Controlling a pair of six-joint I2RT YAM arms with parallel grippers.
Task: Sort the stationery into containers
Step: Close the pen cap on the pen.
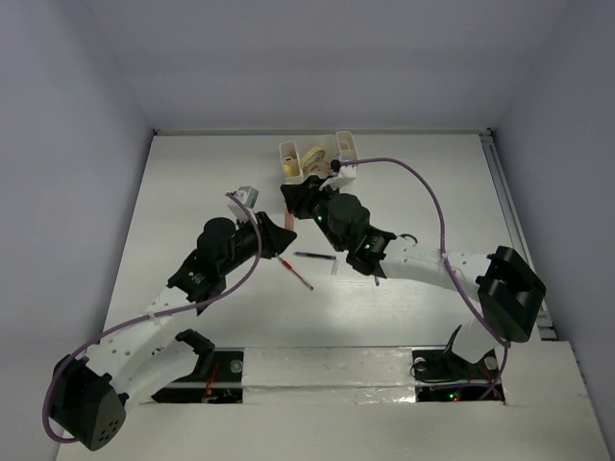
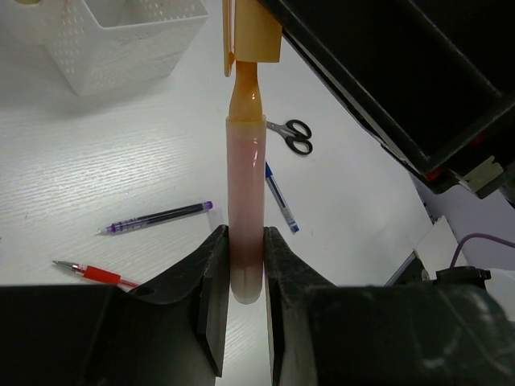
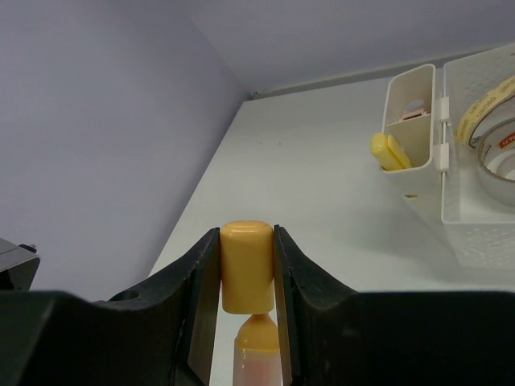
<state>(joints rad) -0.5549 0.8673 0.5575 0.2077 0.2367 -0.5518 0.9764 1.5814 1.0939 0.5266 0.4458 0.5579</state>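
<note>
Left hand (image 2: pixel 245 233) pinched the pink stick (image 2: pixel 245 169) by its barrel, right hand (image 3: pixel 245 240) clamped its yellow cap (image 3: pixel 246 277), stick was held above the surface (image 2: pixel 80 161) near the white organizer (image 3: pixel 483 233), red pen (image 2: pixel 96 273), blue pen (image 2: pixel 280 197) and scissors (image 2: pixel 291 135) lay loose there.

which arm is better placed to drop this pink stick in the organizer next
Right, probably: the right gripper grips the yellow cap nearer the white organizer; the left gripper holds the pink barrel farther back.
</note>
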